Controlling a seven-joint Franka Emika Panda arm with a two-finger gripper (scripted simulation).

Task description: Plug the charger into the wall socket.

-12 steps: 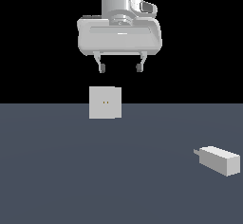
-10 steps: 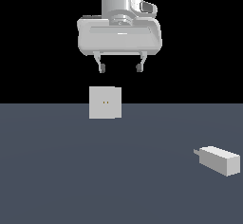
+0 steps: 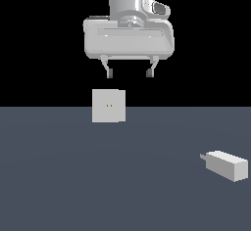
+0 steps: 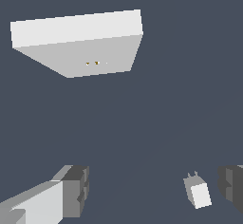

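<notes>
The charger (image 3: 226,164) is a small light-grey block lying on the dark floor at the exterior view's right, its short prong stub pointing toward that view's left. It also shows in the wrist view (image 4: 198,193), prongs visible. The wall socket (image 3: 108,105) is an upright light-grey square plate with two tiny yellowish holes, at centre-left; the wrist view shows it too (image 4: 83,45). My gripper (image 3: 129,73) hangs high above the floor, above and slightly right of the socket, open and empty. Both fingers show in the wrist view.
A dark grey floor (image 3: 98,186) spreads under everything, with black background behind it. Nothing else stands on it.
</notes>
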